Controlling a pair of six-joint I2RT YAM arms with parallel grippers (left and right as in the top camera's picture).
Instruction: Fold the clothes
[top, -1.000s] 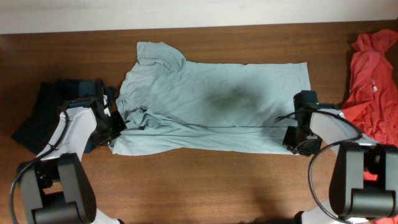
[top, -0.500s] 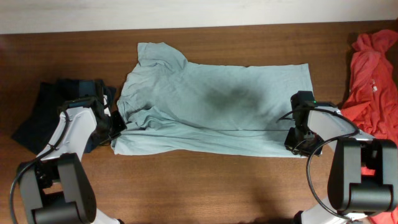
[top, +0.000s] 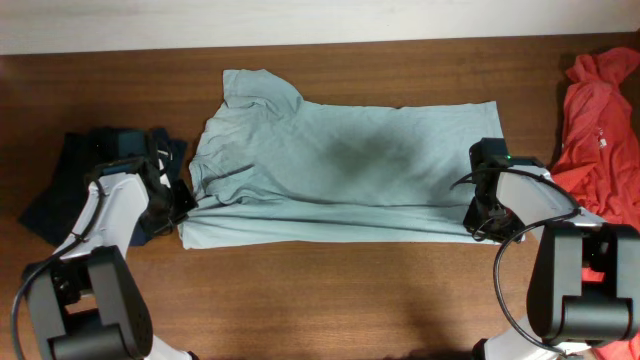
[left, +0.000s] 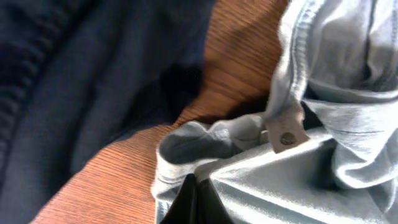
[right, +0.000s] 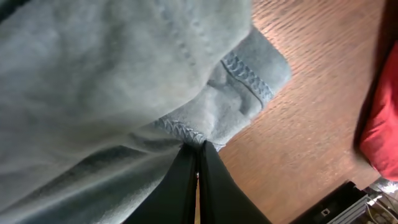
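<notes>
Pale grey-blue T-shirt (top: 340, 165), plain, short-sleeved, of thin soft cloth. Spread flat and sideways across the middle of the table (top: 330, 300), neck end toward the table's left side, hem (top: 492, 130) toward its right. One sleeve (top: 258, 88) stretched out toward the table's far edge. On the side nearer the table's front edge, a long straight crease from end to end, with a narrow band of cloth beyond it. Bunched into wrinkles at the left end; fairly smooth elsewhere.
</notes>
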